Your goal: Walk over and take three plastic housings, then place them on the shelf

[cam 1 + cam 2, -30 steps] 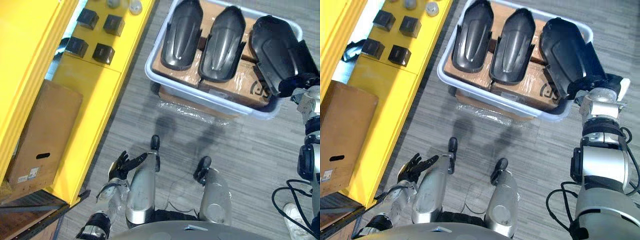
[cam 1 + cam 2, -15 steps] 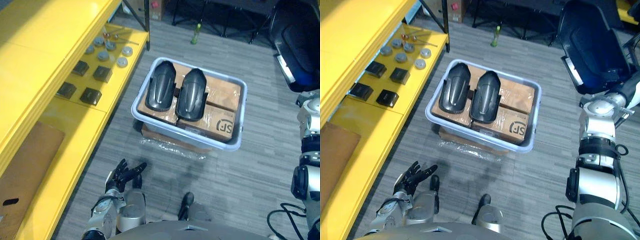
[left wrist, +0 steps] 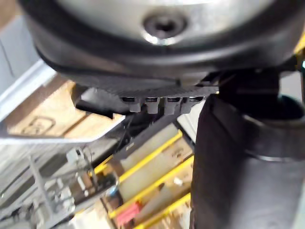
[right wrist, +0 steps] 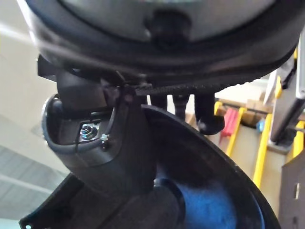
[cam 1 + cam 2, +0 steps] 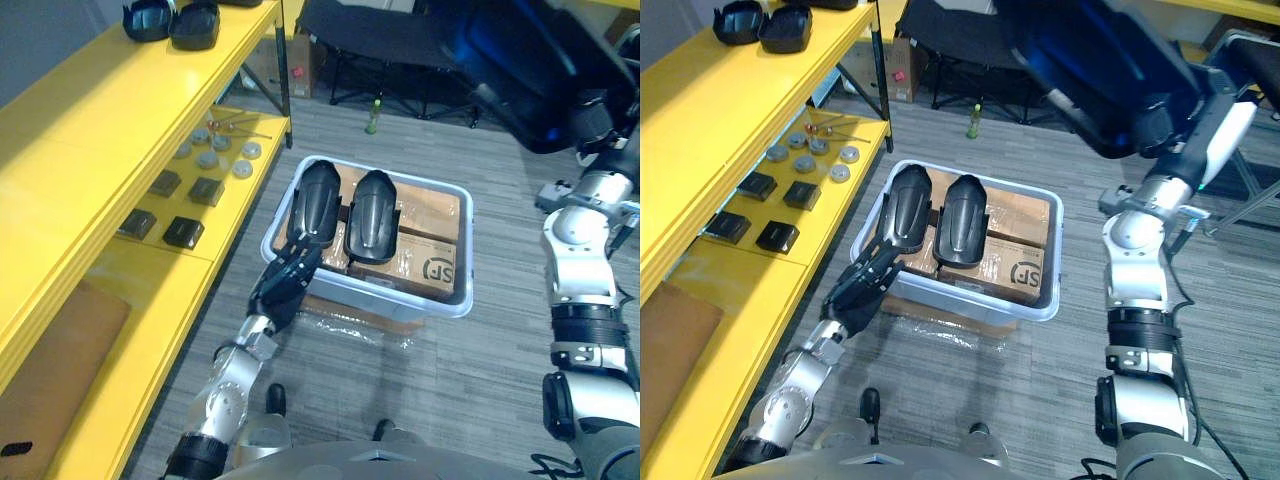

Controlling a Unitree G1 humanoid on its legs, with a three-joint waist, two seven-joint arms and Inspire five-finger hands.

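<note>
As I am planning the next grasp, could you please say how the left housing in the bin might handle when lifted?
The left housing looks a thin curved shell, so probably light and stiff. Its glossy rounded surface may slip in the left hand.

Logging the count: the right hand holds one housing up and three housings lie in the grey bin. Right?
Not quite. Two lie in the grey bin, not three: the left housing and the right housing, side by side in the right eye view. The right hand does hold a third housing up.
</note>
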